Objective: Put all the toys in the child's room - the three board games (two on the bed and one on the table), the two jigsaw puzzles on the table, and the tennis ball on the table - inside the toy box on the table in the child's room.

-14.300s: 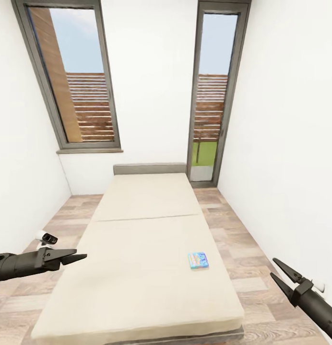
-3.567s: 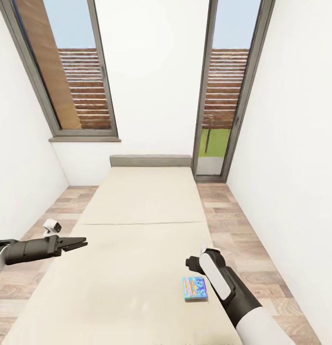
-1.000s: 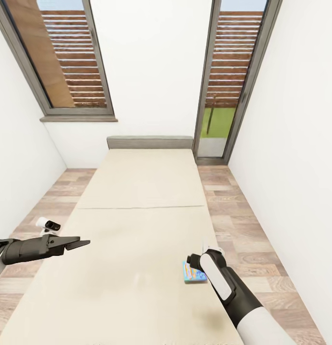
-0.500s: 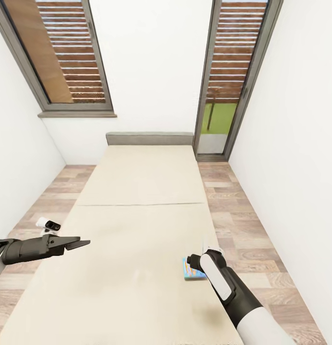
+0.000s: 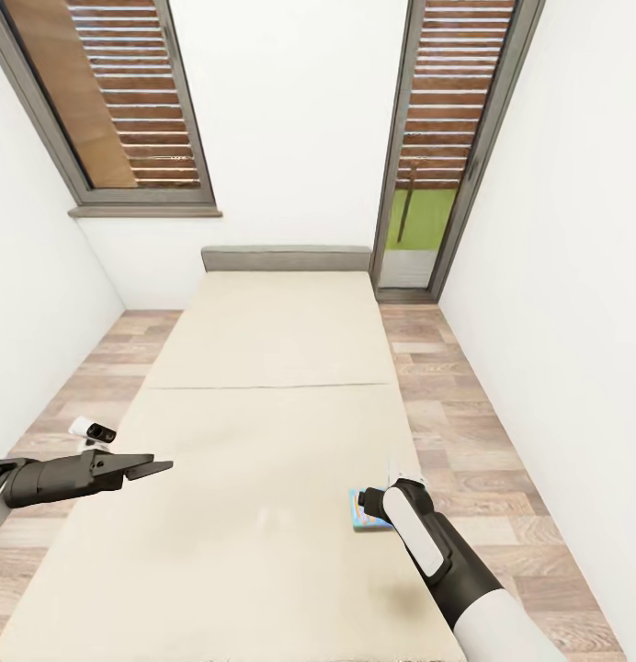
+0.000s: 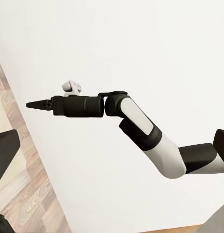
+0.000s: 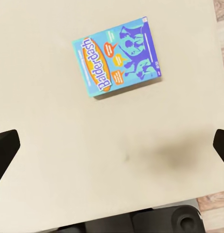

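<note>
- Head view: a small flat blue-and-orange board game box [image 5: 362, 511] lies flat on the long beige mattress of the bed [image 5: 263, 368], toward its foot and right edge, partly behind the right arm.
- Right end effector [image 7: 112, 141] hangs over that box [image 7: 117, 56], fingers spread wide, released, holding nothing.
- Left end effector [image 5: 160, 466] hovers above the bed's left edge, open and empty.

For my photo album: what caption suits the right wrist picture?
Open right gripper hovering above a blue Balderdash board game lying flat on the beige bed.
</note>
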`<state>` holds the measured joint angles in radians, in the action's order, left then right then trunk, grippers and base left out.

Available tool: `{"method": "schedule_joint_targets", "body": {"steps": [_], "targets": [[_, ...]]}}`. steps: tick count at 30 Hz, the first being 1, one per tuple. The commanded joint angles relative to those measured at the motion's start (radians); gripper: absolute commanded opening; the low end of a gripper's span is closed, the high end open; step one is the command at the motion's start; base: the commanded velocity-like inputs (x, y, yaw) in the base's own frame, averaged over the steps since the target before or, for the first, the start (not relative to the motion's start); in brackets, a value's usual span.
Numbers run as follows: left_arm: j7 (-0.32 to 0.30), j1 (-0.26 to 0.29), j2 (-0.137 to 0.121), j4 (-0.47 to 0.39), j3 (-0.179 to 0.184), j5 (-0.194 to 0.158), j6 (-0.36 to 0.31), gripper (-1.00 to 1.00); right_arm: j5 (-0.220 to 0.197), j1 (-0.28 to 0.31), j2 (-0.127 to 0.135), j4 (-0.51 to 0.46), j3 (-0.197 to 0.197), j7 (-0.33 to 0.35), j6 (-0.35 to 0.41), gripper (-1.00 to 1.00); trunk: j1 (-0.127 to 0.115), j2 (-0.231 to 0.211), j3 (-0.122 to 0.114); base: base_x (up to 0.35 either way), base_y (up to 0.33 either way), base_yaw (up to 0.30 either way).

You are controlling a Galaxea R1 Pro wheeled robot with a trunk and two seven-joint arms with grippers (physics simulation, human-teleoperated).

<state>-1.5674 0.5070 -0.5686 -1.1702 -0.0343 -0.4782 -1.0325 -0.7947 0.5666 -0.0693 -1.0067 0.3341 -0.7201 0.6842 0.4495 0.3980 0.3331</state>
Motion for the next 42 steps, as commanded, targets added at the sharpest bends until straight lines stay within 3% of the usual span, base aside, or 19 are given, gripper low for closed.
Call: {"method": "schedule_joint_targets", "body": {"steps": [1, 42], "targets": [[-0.003, 0.001, -0.001, 0.0, 0.001, 0.0, -0.011, 1.0, -0.009, 0.001, 0.0, -0.001, 0.002, -0.01, 0.001, 1.0, 0.001, 0.002, 0.003, 0.0, 0.0, 0.0], [-0.003, 0.0, -0.001, 0.0, 0.001, 0.0, -0.011, 1.0, -0.009, 0.001, -0.001, 0.034, 0.003, -0.007, -0.05, 1.0, 0.001, 0.002, 0.071, 0.0, 0.0, 0.0]]}}
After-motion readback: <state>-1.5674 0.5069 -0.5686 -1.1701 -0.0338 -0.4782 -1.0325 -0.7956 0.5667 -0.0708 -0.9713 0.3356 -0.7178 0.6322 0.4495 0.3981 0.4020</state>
